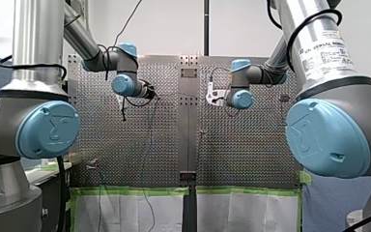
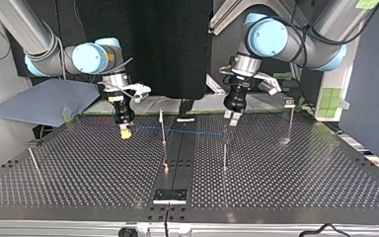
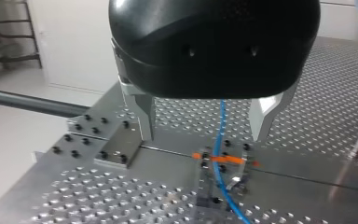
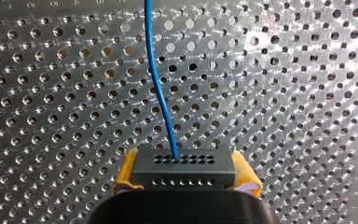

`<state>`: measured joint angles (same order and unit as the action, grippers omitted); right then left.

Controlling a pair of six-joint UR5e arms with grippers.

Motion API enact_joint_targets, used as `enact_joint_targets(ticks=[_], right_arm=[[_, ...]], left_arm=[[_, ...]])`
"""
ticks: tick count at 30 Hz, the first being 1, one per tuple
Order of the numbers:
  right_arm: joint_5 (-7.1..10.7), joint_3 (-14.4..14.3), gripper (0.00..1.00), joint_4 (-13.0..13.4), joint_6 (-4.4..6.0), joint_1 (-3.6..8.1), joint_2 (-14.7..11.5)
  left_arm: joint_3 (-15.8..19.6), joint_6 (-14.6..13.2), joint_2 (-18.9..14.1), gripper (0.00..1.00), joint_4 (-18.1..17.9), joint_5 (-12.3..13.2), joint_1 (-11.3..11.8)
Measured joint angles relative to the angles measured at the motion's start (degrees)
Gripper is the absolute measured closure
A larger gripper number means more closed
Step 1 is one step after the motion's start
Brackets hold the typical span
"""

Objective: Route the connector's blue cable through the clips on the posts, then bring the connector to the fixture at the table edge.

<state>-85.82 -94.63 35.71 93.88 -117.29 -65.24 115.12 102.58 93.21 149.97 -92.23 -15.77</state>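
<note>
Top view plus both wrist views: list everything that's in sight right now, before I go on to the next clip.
connector: one, dark grey, between my right gripper's yellow pads
blue cable: one, blue, from the connector across to my left gripper
posts: four, thin metal, standing on the table in the top view
fixture: one, black, middle of the near table edge in the top view
perforated table: one, grey metal
sheet: one, blue-grey, beyond the table at the top view's left
green tape: strips, along the table edge in the front view
right gripper: one, shut on the connector
left gripper: one, black with metal fingers, open, cable between them
</note>
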Motion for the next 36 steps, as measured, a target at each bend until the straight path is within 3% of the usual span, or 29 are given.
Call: enact_joint_targets(ticks=[14,36], right_arm=[[0.02,0.00,1.00,-0.02,0.26,-0.07,0.05],[0.12,-0.02,1.00,-0.02,0.26,-0.09,0.08]], left_arm=[[-0.01,-6.18,1.50,0.00,0.45,-3.49,-0.59],[-0.01,-6.28,1.51,0.00,0.51,-3.86,-1.00]])
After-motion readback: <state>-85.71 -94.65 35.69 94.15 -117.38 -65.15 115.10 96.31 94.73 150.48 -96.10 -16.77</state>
